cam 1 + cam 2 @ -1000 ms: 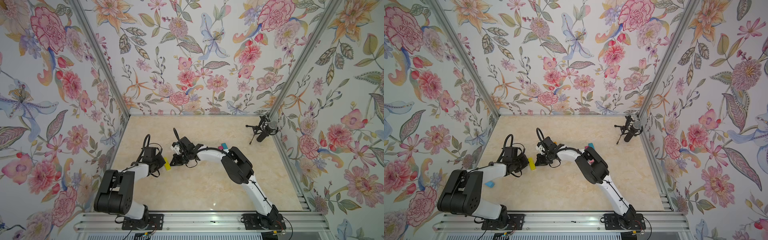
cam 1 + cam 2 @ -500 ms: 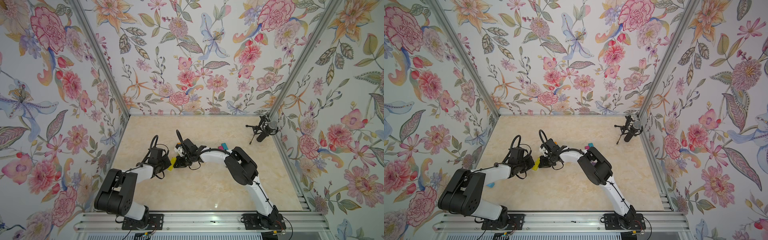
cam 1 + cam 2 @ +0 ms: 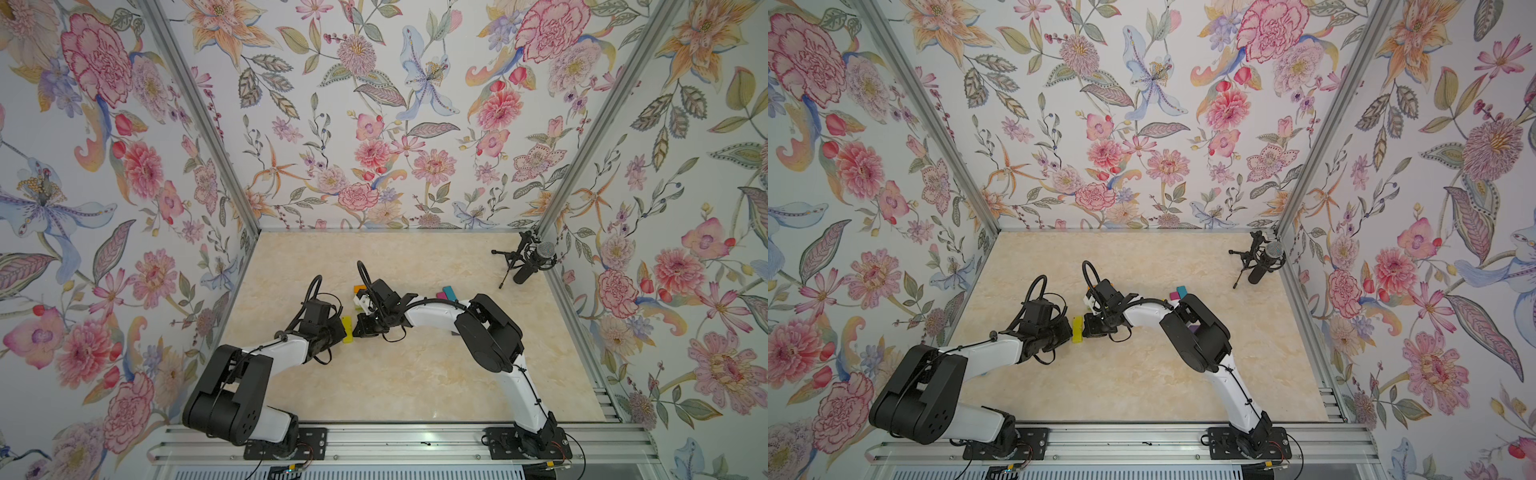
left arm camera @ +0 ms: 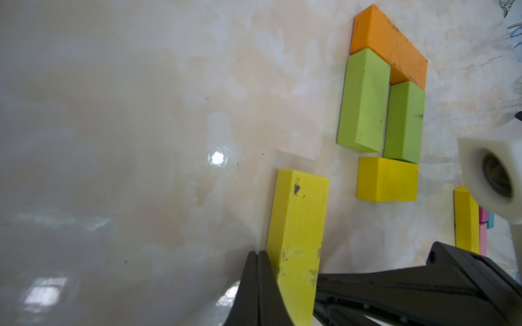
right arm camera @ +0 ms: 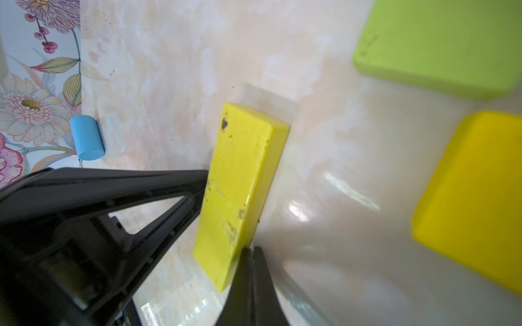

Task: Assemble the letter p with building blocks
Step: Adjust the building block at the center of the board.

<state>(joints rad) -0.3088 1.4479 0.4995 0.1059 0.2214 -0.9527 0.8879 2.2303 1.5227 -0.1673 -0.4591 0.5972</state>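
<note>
Long yellow block (image 4: 296, 240) flat near the middle of the surface, wedged between left pincer (image 4: 257, 265) and right pincer (image 5: 252, 254). Both fully closed, gripping nothing, tips pressed against its opposite long sides. Just beside it, clustered edge to edge: orange block (image 4: 389, 42), green blocks (image 4: 364, 98), short yellow block (image 4: 387, 180).

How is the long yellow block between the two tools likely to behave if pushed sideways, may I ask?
The long yellow block lies flat on its broad face, so it probably won't tip. The table looks glossy, so it should slide easily. Pushed off-centre by the shut left tool, it may swivel.
</note>
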